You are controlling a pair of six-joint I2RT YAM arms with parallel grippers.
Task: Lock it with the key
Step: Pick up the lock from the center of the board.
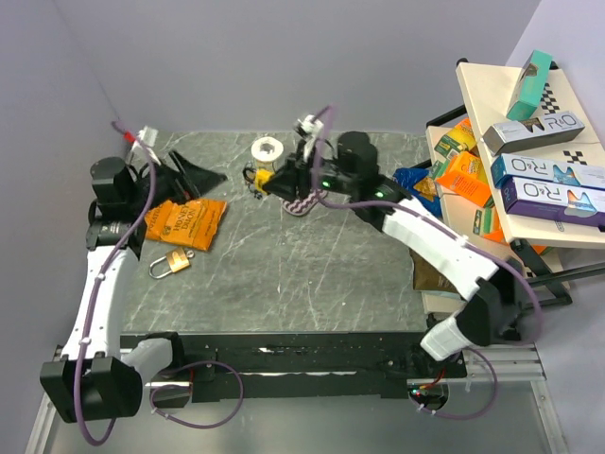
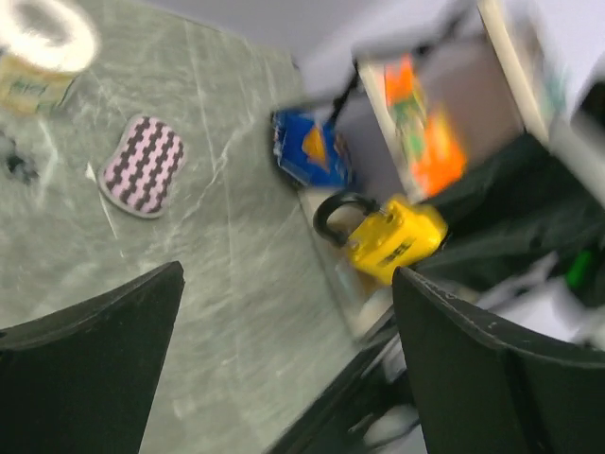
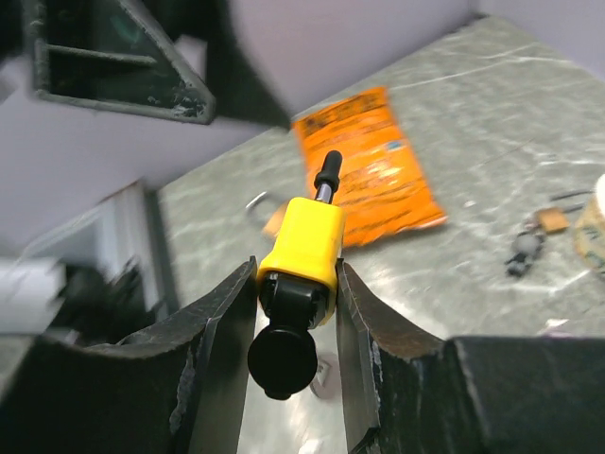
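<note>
1. Right gripper (image 3: 295, 272): both fingers are closed against the sides of one yellow padlock (image 3: 307, 236) and hold it above the table (image 1: 312, 274). The shackle end points away from the wrist. One black round head (image 3: 282, 357) projects from the opposite end; whether it is the key cannot be told.
2. Left gripper (image 2: 288, 279): the jaws are spread wide, with nothing between them.
3. Reference item: one orange snack bag (image 1: 184, 222), flat on the table.
4. The held yellow padlock is to the right of the bag and farther back, well apart from it.
5. One brass padlock (image 1: 172, 262) lies just beside the bag's near edge.
6. One small bunch of keys (image 3: 527, 244) lies right of the bag.
7. One white tape roll (image 1: 267, 148) stands beyond the bag, to its right.
8. One pink zigzag pad (image 1: 302, 204) lies right of the bag, under the right arm.
</note>
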